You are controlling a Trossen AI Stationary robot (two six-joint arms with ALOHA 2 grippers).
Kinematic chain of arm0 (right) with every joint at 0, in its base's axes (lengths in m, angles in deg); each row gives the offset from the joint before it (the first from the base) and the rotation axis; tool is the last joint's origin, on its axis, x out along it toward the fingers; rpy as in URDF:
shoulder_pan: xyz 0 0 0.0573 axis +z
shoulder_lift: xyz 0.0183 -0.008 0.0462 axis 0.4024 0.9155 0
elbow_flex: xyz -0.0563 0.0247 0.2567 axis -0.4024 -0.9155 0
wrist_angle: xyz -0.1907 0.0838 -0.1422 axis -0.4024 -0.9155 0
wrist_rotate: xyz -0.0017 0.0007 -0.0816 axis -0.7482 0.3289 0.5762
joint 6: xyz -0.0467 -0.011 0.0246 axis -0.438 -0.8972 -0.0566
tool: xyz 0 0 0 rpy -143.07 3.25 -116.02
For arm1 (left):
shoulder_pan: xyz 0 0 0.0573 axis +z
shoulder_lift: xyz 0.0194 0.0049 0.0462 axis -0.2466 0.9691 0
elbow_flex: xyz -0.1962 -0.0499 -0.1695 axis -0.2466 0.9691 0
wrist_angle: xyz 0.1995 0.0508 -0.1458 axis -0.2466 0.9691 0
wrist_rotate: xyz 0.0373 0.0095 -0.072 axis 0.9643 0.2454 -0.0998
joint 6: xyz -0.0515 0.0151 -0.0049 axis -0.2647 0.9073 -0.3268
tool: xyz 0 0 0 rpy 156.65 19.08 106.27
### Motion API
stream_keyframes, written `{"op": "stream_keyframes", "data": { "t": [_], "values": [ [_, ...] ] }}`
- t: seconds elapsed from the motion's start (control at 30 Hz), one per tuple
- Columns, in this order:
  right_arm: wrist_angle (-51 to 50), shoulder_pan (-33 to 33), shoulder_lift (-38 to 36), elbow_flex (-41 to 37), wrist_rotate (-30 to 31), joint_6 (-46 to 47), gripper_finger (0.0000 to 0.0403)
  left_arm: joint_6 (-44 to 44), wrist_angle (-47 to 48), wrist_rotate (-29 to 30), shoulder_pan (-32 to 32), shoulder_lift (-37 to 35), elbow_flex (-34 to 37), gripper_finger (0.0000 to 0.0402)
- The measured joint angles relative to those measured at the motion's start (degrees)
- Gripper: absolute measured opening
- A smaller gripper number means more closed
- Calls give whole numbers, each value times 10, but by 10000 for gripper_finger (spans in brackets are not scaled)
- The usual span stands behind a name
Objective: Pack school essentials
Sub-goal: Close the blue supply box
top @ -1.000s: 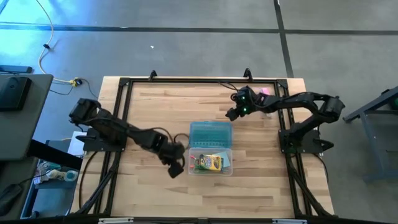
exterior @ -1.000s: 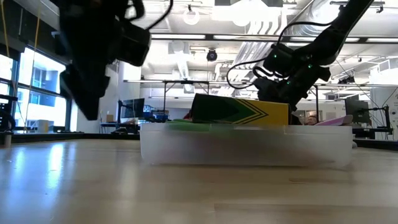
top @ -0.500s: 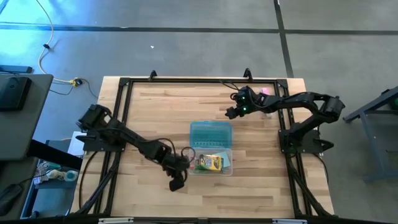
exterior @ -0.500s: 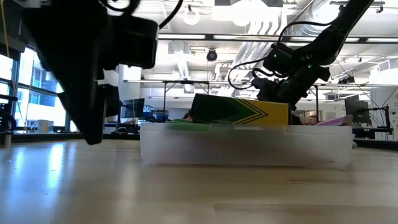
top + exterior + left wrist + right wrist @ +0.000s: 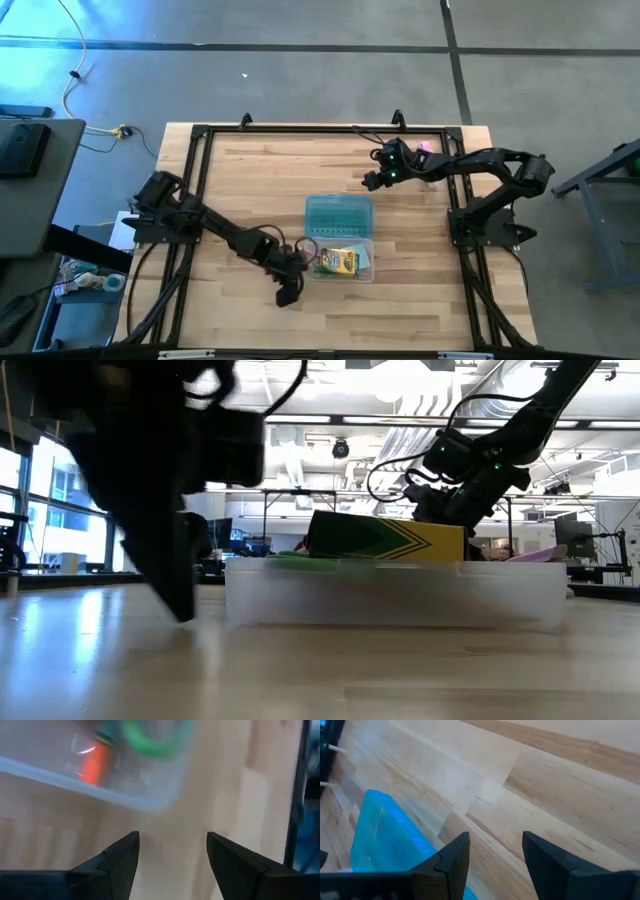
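the yellow-green crayon box (image 5: pixel 339 262) lies in the clear case (image 5: pixel 367 275) mid bench (image 5: pixel 400 310); its writing is too small to read. the left end effector (image 5: pixel 285 291), fingers apart and empty, sits beside the case. the right end effector (image 5: pixel 372 181), fingers apart, is near the far edge.

This looks like a big robot lab or workshop, not a home. The wooden table (image 5: pixel 400 300) has a black metal frame (image 5: pixel 300 130) bolted around it, and it stands on a bare grey concrete floor (image 5: pixel 300 60) with a yellow cable (image 5: pixel 70 75) lying loose on it. Behind the table, the low view shows a high open ceiling with pipes and round lights (image 5: pixel 310 385), tall windows (image 5: pixel 50 510), and what may be more desks and screens (image 5: pixel 215 535), though these are blurry.
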Motion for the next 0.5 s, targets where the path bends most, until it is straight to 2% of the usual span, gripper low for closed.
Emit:
{"op": "stream_keyframes", "data": {
  "t": [0.1, 0.23, 0.37, 0.5],
  "values": [
    [7, 2, 0, 0, 1, 2, 172, -42, -11, 13, 9, 0, 0, 218],
    [19, 17, 0, 0, 24, 22, 172, -75, -24, 64, 3, 0, 0, 218],
    [19, 35, 0, 0, 49, 39, 172, -100, -27, 71, 3, 1, 0, 218],
    [16, 45, 0, 0, 46, 48, 172, -111, -32, 75, 4, 11, 0, 218]
  ]
}}
